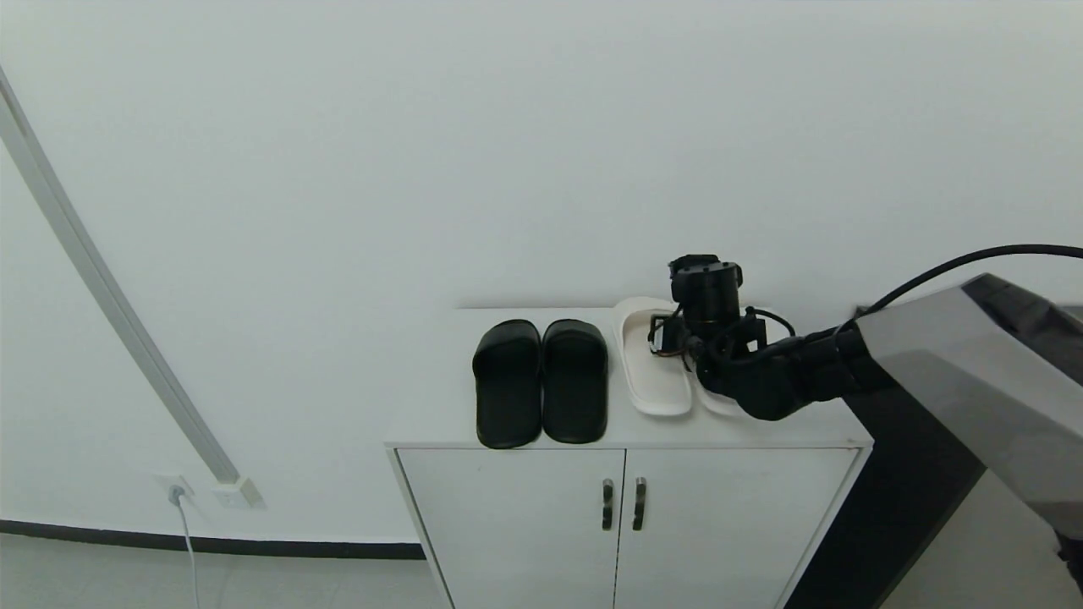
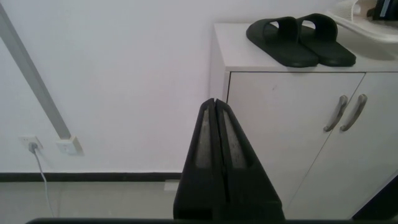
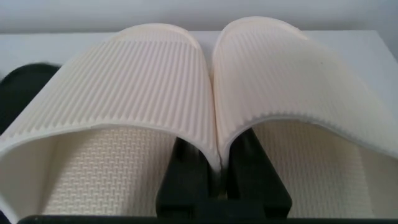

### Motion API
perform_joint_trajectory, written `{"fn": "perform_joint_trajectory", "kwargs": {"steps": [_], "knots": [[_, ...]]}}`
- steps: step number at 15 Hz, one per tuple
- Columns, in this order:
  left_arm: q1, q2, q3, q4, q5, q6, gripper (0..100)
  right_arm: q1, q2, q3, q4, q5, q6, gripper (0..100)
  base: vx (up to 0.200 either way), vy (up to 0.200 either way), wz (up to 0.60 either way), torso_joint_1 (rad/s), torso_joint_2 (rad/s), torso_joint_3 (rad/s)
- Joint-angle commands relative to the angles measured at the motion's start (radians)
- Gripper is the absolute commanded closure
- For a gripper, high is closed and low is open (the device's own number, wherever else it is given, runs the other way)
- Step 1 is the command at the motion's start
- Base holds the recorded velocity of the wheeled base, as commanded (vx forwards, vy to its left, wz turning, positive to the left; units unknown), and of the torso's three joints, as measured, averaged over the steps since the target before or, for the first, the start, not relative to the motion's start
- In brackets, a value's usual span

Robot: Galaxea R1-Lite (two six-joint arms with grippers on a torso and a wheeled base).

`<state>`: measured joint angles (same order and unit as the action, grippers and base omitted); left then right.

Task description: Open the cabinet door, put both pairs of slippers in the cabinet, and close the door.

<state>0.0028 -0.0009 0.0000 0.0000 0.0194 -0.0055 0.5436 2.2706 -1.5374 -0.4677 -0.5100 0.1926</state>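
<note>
Task barely begun, by the look of it. The cabinet [image 1: 431, 414] stood w/ both doors [image 1: 516, 533] closed flush, directly below the right claw [image 3: 219, 186], and the handles [image 1: 622, 503] lay below it and a little to its left, untouched. So the opening step was not done. Both prs sat on the cabinet top, none inside. The right claw was at the white slippers [image 1: 656, 381], one finger under each strap, w/ the two adjoining strap walls pinched btwn them. It looked clenched on that pr, though the soles appeared to rest on the top, not lifted. The black slippers [image 1: 541, 381] lay side by side just beside the white pr, on the right claw's left, apart from it and untouched. The left claw [image 2: 214, 102] hung low and well apart from the cabinet, on the cabinet's left and below the level of its top, fingers pressed together, holding nothing. The black slippers were up and across from it. Judged left to do: open a door, stow white pr, stow black pr, close the door, i.e. approx. everything. Possible snag: w/ doors shut, a grasped pr had nowhere to go unless the left claw took a handle.
</note>
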Motion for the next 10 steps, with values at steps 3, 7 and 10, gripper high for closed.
{"fn": "perform_joint_trajectory", "kwargs": {"steps": [3,7,10], "knots": [[0.0,0.001,0.0,0.0,0.001,-0.001,100,0.035,-0.255,0.284,-0.074,0.159,-0.047,100,0.0,0.0,0.0,0.0,0.0,0.0],[0.0,0.001,0.0,0.0,0.001,-0.001,100,0.075,-0.493,0.566,-0.141,0.383,-0.09,100,0.0,0.0,0.0,0.0,0.0,0.0],[0.0,0.001,0.0,0.0,0.001,-0.001,100,0.101,-0.674,0.764,-0.129,0.65,-0.102,100,0.0,0.0,0.0,0.0,0.0,0.0]]}}
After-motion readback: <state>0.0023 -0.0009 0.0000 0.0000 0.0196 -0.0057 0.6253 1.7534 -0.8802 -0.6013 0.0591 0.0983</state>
